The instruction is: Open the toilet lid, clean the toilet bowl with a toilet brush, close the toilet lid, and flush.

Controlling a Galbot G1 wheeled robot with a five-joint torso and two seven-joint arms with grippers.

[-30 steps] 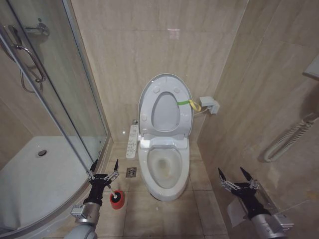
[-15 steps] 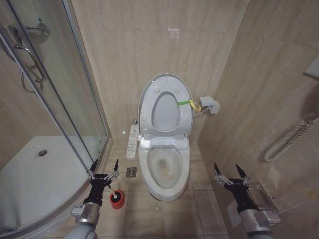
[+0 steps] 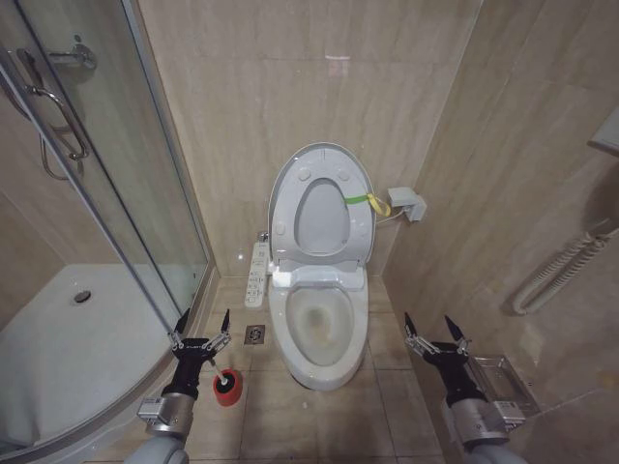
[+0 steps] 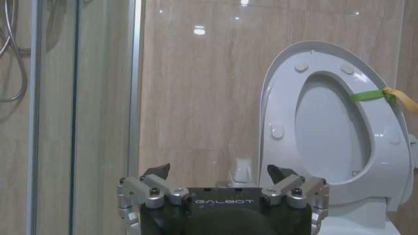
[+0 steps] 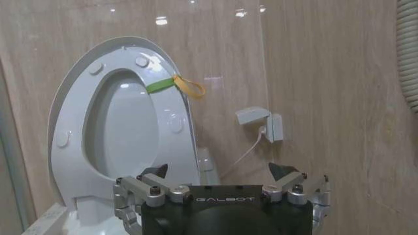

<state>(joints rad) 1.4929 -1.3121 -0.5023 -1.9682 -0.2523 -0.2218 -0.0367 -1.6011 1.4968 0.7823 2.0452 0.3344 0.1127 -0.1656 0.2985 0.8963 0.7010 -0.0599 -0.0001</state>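
The toilet lid [image 3: 321, 217] stands raised against the back wall with the seat ring up against it, a yellow-green strap [image 3: 366, 201] on its edge. The toilet bowl [image 3: 319, 333] lies uncovered below. On the floor left of the bowl, the toilet brush [image 3: 226, 380] sits in its round red holder [image 3: 227, 392]. My left gripper [image 3: 200, 329] is open just beyond the holder, touching nothing. Right of the bowl, my right gripper [image 3: 432, 335] is open and holds nothing. Both wrist views face the raised lid [image 4: 323, 132] [image 5: 124, 132] past the open left gripper [image 4: 216, 170] and right gripper [image 5: 219, 168].
A glass shower door [image 3: 97, 193] and curved white shower tray [image 3: 68, 338] close off the left. A white button panel [image 3: 257, 274] and a floor drain [image 3: 254, 334] lie left of the toilet. A wall socket box [image 3: 406, 204] and a ribbed hose [image 3: 556, 271] are on the right.
My right gripper has moved left toward the toilet and a little farther forward, staying open. The left arm, lid and brush have not moved.
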